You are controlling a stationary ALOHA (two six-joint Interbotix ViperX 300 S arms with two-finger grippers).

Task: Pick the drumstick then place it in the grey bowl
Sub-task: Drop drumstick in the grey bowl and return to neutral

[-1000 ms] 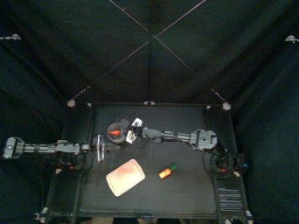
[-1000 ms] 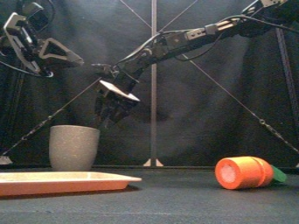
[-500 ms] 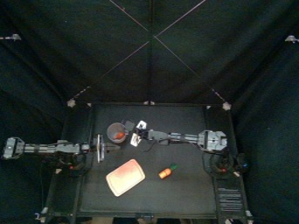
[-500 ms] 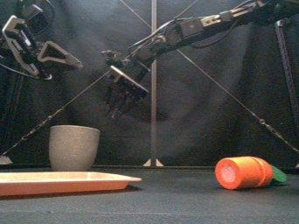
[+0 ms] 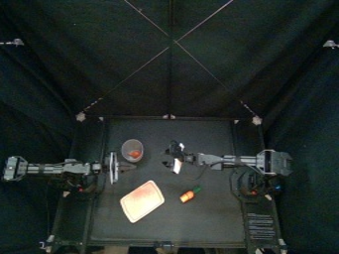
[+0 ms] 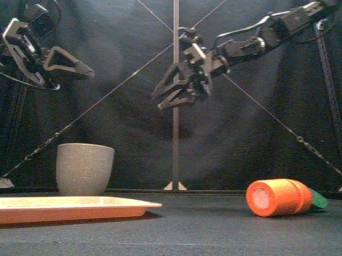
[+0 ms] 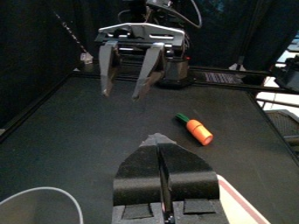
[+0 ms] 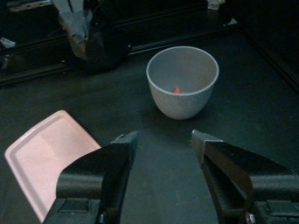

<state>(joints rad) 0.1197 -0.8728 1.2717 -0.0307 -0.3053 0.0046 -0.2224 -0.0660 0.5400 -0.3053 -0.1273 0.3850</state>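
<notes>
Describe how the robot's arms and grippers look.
The left arm and right arm are slim, black and jointed. The right gripper has two long grey jaws under a silver cross-plate. The left gripper, seen from its own camera, shows two broad black jaws.

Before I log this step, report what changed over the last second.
The right gripper rose from above the grey cup and drew back toward its own side, jaws open and empty. A red bit lies inside the cup. The left gripper, the pink tray and the orange toy stayed put.
</notes>
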